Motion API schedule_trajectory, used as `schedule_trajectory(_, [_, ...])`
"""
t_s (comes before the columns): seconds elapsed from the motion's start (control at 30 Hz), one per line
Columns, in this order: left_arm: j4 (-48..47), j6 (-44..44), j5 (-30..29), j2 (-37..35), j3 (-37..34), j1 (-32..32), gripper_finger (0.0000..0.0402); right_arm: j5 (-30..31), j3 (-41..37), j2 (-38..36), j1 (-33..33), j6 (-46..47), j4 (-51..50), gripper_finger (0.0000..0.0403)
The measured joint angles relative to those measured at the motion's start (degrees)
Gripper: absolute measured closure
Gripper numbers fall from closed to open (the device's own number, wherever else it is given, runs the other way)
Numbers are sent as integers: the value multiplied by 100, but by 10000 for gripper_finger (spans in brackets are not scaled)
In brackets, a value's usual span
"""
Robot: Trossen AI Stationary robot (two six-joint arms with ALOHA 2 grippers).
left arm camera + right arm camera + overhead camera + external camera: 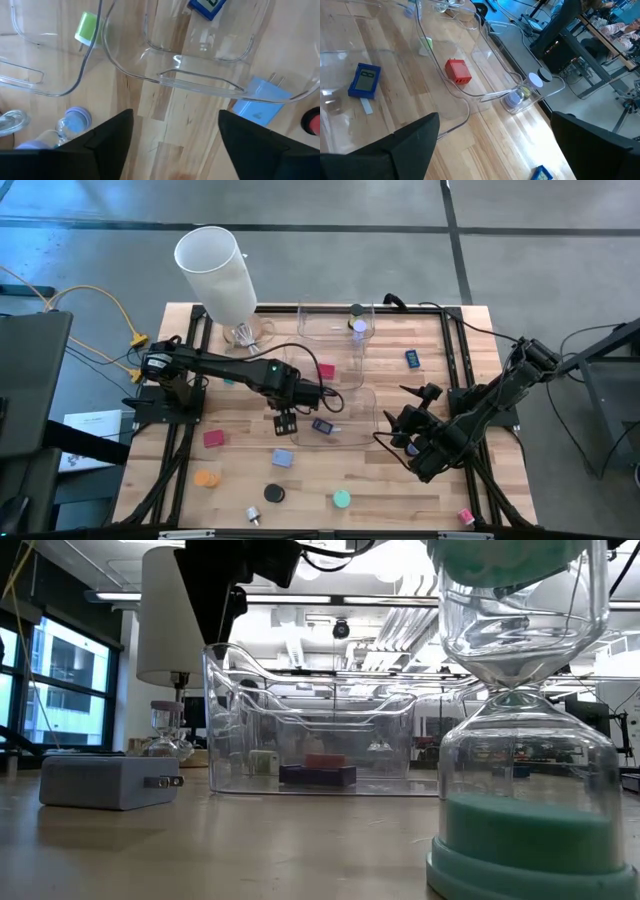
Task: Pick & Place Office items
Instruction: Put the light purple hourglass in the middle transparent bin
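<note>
Small office items lie scattered on the wooden table: a blue piece [412,358], a pink block [213,438], a lavender block [283,457], an orange disc [206,477], a black disc [273,493] and a teal disc [342,499]. A red block lies inside the middle clear bin [362,408], and another blue piece inside the nearest one. My left gripper [285,422] points down just left of that bin, open, with only bare wood between its fingers [175,125]. My right gripper [410,442] stands open right of the bin, holding nothing [495,125].
A third clear bin [335,320] stands at the far edge, with a small lavender hourglass [358,327] inside it. A tall white cylinder [215,270] rises at the far left. A teal hourglass [520,830] stands close to the low camera. A pink piece [465,517] lies near the front right corner.
</note>
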Motion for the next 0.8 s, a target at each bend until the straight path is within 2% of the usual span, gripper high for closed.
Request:
schedule_trajectory(0.13, [-63, -317, 210, 1, 0, -59, 91, -4, 0, 0, 0, 0, 0, 31])
schedule_trajectory(0.3, [-344, -644, 585, 1, 0, -298, 88, -7, 0, 0, 0, 0, 0, 31])
schedule_trajectory(0.43, [-377, -784, 596, 1, 0, -615, 88, -9, 0, 0, 0, 0, 0, 31])
schedule_trajectory(0.57, [-284, -1322, 587, 1, 0, -1016, 88, -7, 0, 0, 0, 0, 0, 31])
schedule_trajectory(0.8, [-301, -1177, 186, 6, 0, -1697, 88, 8, 0, 0, 0, 1, 3, 31])
